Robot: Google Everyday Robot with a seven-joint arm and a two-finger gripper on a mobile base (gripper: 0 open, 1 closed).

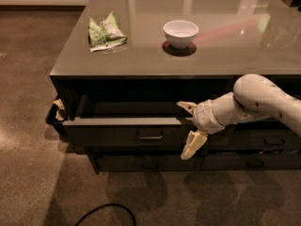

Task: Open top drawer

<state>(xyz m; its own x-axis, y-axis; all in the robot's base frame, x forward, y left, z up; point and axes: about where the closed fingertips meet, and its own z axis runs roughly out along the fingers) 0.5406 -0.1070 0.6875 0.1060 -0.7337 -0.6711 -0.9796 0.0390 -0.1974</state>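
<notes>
A white bowl (180,32) and green packet (106,30) sat above; your gripper (184,130) spread its fingers apart at the open top drawer (113,132) front

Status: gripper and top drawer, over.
Top drawer partly out. Gripper open, straddling its front's upper edge, right of the pull. Black cable on the floor ahead, below it.

Top drawer (113,132), dark grey-black with one centre bar pull (150,136), sits pulled partly out; gripper (189,126), fingers spread, at its front, right of the pull.
</notes>
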